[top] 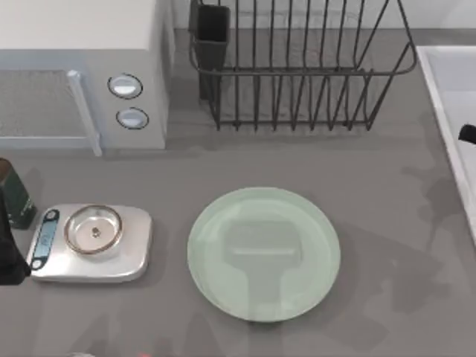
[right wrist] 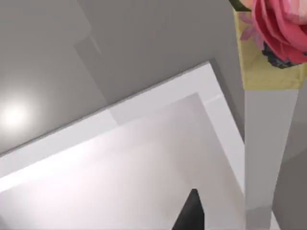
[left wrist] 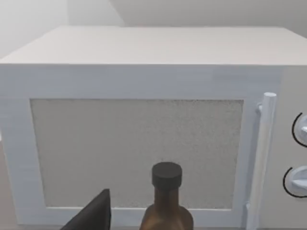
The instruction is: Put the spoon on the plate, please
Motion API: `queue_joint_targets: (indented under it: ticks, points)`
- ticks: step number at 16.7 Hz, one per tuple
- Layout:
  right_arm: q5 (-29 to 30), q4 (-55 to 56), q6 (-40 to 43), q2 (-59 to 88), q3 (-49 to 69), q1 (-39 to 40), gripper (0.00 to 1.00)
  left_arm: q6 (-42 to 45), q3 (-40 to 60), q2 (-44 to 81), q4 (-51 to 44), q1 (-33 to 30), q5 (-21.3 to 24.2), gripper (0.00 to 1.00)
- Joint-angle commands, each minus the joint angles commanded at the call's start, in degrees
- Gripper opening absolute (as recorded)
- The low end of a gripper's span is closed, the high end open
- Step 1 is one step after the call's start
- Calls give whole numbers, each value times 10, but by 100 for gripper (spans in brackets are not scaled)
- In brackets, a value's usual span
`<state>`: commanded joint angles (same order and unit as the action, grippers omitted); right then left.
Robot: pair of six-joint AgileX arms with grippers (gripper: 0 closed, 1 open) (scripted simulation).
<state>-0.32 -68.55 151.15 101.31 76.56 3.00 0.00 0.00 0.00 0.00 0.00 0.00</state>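
The pale mint-green plate (top: 263, 253) lies flat in the middle of the table with nothing on it. Of the spoon, only a white sliver and a pink speck (top: 143, 355) show at the table's front edge, left of the plate; the rest is cut off. My left gripper (top: 6, 256) is at the far left edge, beside the kitchen scale, and faces the microwave. My right gripper (top: 467, 134) is at the far right edge, over the white sink. Both are far from the plate and hold nothing that I can see.
A kitchen scale (top: 93, 242) with a small steel dish stands left of the plate. A white microwave (top: 82, 74) and a black wire dish rack (top: 297, 67) line the back. A brown bottle (left wrist: 166, 201) stands before the microwave. A white sink (top: 454, 111) and pink flowers (right wrist: 278, 28) are at the right.
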Motion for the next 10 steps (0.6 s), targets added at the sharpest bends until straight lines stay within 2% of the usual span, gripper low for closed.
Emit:
queue_joint_targets:
  ticks: [5, 10]
  points:
    - [-10, -7, 340, 111, 104, 171, 0, 0, 0, 0, 0, 0, 0, 100]
    - [-12, 4, 594, 187, 195, 318, 0, 0, 0, 0, 0, 0, 0, 100]
